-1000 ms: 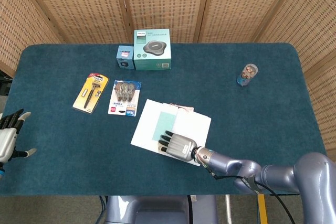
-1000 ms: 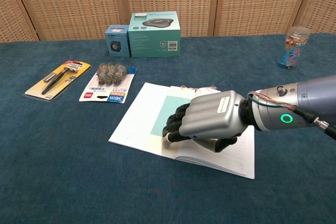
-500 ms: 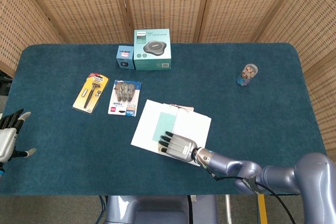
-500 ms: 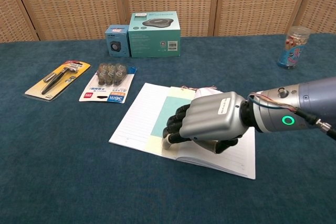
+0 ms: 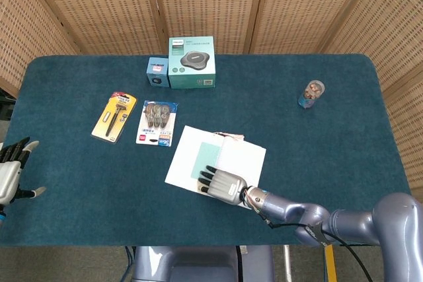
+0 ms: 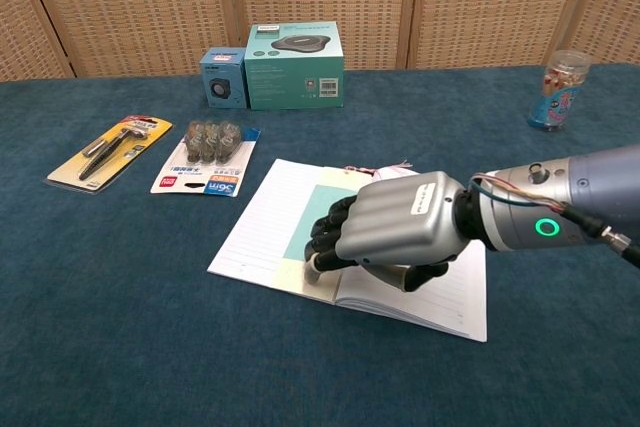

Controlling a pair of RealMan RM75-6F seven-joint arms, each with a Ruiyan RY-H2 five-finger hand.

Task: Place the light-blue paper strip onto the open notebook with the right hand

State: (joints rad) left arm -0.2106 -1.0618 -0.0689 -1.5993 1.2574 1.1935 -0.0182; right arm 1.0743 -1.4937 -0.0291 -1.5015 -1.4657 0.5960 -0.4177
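Strip lies on open notebook, right hand resting there.

A woven rattan folding screen stood behind the table at 12 o'clock, its tan panels joined by wooden posts; further panels closed in at 9 and 3 o'clock; the table wore a dark teal, carpet-like cover with rounded far corners; light fell even and soft, leaving only faint shadows.
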